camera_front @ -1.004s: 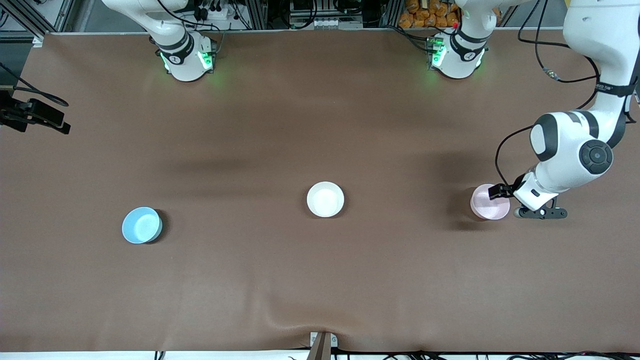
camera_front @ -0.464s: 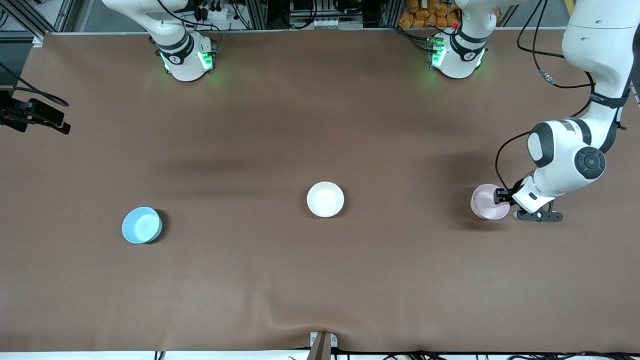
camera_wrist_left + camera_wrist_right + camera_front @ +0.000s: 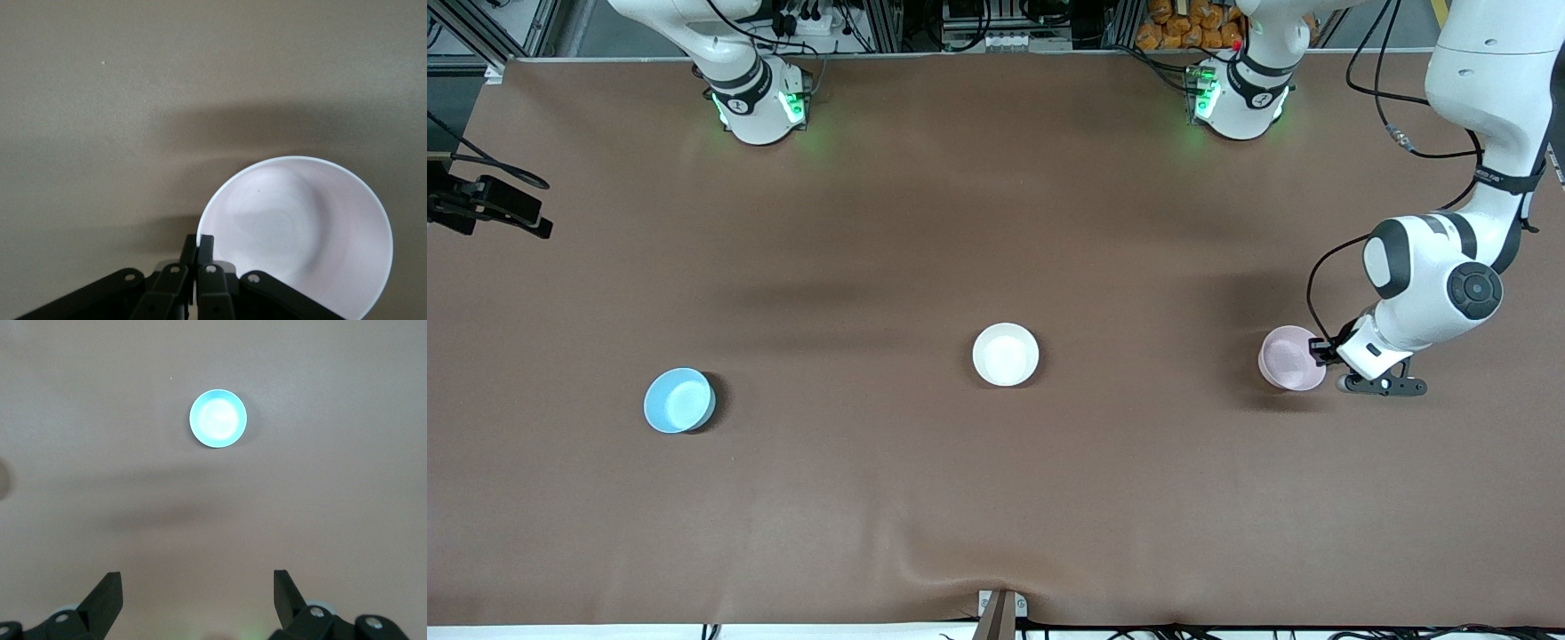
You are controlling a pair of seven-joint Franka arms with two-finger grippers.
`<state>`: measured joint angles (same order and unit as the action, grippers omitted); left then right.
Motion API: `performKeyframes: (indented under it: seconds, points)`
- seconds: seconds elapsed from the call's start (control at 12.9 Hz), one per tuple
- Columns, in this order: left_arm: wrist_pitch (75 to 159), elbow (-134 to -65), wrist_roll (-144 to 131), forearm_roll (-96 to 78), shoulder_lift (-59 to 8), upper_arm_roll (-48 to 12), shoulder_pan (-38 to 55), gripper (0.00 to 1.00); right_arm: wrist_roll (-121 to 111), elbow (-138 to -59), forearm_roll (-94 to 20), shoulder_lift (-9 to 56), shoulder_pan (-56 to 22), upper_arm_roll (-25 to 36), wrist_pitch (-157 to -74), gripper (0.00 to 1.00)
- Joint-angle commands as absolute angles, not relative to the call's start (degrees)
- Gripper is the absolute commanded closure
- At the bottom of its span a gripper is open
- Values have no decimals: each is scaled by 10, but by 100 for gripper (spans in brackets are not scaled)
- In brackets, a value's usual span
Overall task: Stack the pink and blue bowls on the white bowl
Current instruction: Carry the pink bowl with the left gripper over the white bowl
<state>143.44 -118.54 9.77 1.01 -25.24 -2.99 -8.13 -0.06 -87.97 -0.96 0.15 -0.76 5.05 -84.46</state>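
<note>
I have the left gripper (image 3: 1320, 354) clenched on the pink bowl's rim.

Nearest the front camera, the blue bowl (image 3: 679, 400) sits toward the right arm's end of the table (image 3: 996, 498), alone. A little farther from the camera, the white bowl (image 3: 1006, 355) rests mid-table, well apart from both others. Level with it, the pink bowl (image 3: 1292, 357) sits well in from the table edge on the left arm's side, its rim pinched between my left gripper's fingers (image 3: 205, 245). My right gripper (image 3: 197, 593) waits high up, off to the side of the blue bowl, fingers spread and holding nothing.
</note>
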Motion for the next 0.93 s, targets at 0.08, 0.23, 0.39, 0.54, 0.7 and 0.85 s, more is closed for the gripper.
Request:
performKeyframes:
  seconds: [0.08, 0.23, 0.39, 0.54, 0.7, 0.85]
  points:
    - [1410, -1170, 95, 11, -226, -47, -91, 100, 7, -874, 1, 1, -12, 49, -841, 0]
    - [1360, -1127, 62, -10, -227, -74, -90, 100, 6, -874, 0, 1, -12, 48, -841, 0]
    - [1334, -1092, 20, -18, -233, -103, -81, 100, 6, -874, 1, 1, -12, 48, -842, 0]
    - [1305, -1057, -58, -18, -237, -134, -64, 100, 7, -874, 1, 1, -12, 48, -842, 0]
    - [1280, -1027, -128, -17, -245, -134, -13, 100, 6, -874, 1, 1, -12, 48, -842, 0]
    - [1267, -1006, -200, -16, -251, -134, 33, 100, 6, -874, 2, 1, -12, 48, -842, 0]
